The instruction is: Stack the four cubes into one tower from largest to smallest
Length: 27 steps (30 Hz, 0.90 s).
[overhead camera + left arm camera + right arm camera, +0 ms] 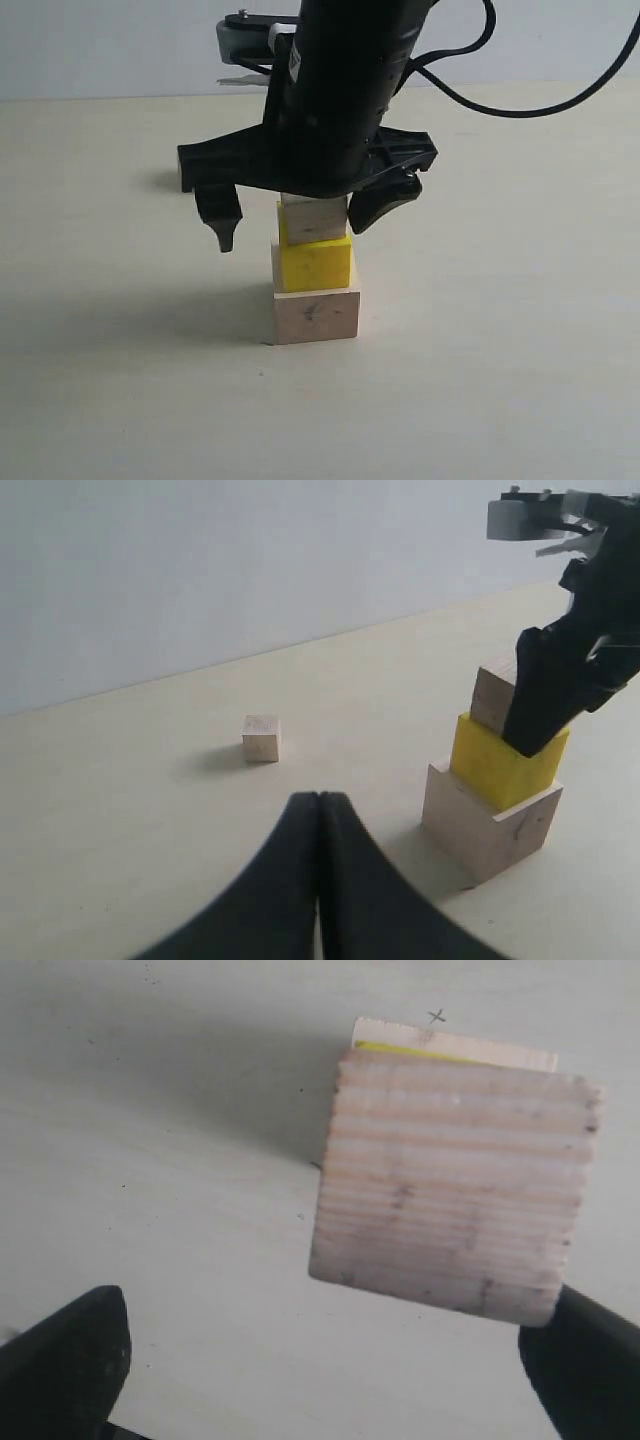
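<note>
Exterior: right pincer (pixel 295 228) wide, straddling third cube (pixel 314 220) atop yellow cube (pixel 316 263) on large cube (pixel 316 314); 3 of 4 stacked. 1 finger close to third cube: risk of dragging it off on sideways lift.
Left wrist: left pincer (pixel 320 880) closed, empty; tiny cube (pixel 261 737) alone on table (pixel 120 810), well apart from tower (pixel 500 770), unclear elsewhere.
Right wrist: layers offset; risk of lean under 4th.

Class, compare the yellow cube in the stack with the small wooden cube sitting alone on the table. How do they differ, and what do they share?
Colour: the yellow cube is bright yellow; the lone cube is pale bare wood.
Size: the yellow cube looks clearly larger than the lone cube.
Place: the yellow cube sits on the large wooden cube; the lone cube rests on the table, apart.
Shared: both are cube-shaped.
</note>
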Motion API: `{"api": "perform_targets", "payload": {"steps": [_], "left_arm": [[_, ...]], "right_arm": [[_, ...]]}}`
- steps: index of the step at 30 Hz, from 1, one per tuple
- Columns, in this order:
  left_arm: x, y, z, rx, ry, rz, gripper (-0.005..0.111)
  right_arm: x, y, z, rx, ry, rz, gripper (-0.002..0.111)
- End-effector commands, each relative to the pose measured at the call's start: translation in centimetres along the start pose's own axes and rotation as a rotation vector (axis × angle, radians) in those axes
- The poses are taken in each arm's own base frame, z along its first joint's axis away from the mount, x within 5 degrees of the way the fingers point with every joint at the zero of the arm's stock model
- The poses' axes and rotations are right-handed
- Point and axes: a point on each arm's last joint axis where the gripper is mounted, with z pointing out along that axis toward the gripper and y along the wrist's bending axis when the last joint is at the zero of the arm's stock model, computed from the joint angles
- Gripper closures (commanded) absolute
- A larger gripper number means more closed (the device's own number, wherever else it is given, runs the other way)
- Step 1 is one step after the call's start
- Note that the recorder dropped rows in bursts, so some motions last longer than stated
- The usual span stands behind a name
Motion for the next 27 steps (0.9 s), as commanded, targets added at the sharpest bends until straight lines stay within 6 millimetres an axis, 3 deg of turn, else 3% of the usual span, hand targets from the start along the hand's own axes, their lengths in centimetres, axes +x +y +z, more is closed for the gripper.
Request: {"api": "perform_targets", "payload": {"steps": [1, 11, 27], "left_arm": [[0.0, 0.0, -0.1, 0.001, -0.018, -0.012, 0.107], [0.0, 0.0, -0.1, 0.001, -0.018, -0.012, 0.107], [0.0, 0.0, -0.1, 0.001, -0.018, -0.012, 0.107]], "right_arm": [[0.0, 0.0, -0.2, -0.002, -0.008, -0.013, 0.008], [-0.1, -0.6, -1.0, 0.054, -0.051, -0.058, 0.008], [2.7, -4.1, -11.9, 0.175, -0.339, -0.125, 0.008]]}}
